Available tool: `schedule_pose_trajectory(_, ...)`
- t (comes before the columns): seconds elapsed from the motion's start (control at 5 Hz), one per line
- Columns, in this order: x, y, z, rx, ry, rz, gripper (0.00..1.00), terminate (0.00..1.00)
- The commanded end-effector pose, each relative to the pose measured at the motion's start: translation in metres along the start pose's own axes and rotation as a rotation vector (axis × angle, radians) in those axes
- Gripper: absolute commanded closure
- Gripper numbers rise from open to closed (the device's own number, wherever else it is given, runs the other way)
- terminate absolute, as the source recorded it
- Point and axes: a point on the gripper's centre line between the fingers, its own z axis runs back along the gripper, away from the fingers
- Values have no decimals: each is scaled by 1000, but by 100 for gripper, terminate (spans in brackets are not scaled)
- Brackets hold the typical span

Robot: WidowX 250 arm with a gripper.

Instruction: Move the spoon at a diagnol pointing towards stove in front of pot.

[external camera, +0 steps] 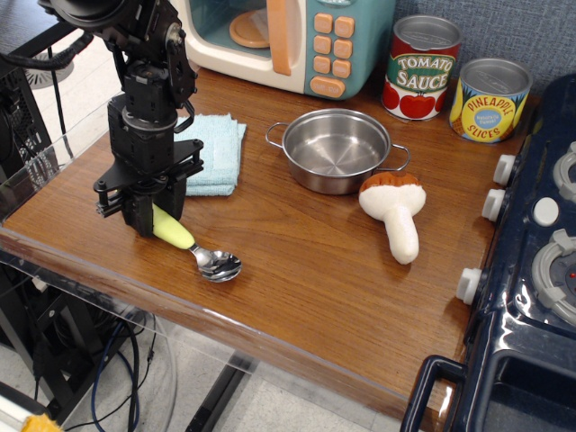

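Observation:
The spoon (193, 247) lies near the table's front left edge, its yellow-green handle up-left and its shiny bowl down-right. My black gripper (153, 214) stands over the handle's far end with its fingers closed around it. The steel pot (336, 149) sits empty at mid-table, well to the right of and behind the spoon. The navy stove (540, 270) with white knobs fills the right edge.
A light blue cloth (213, 153) lies just behind the gripper. A white mushroom toy (397, 212) lies right of the pot. A teal-and-cream microwave (288, 36) and two tin cans (421, 67) stand at the back. The table's front edge (135, 279) is close to the spoon.

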Motion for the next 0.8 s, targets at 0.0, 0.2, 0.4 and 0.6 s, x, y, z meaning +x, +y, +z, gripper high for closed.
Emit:
schedule_pose_trajectory(0.0, -6, 0, 43, 32, -39, 5, 100, 0)
schedule_pose_trajectory(0.2, -11, -1, 63, -12, -25, 1, 100, 0)
schedule_pose_trajectory(0.4, -30, -9, 75, -57, 11, -48, 100, 0)
schedule_pose_trajectory(0.6, -53, -15, 78, -96, 71, -107, 100, 0)
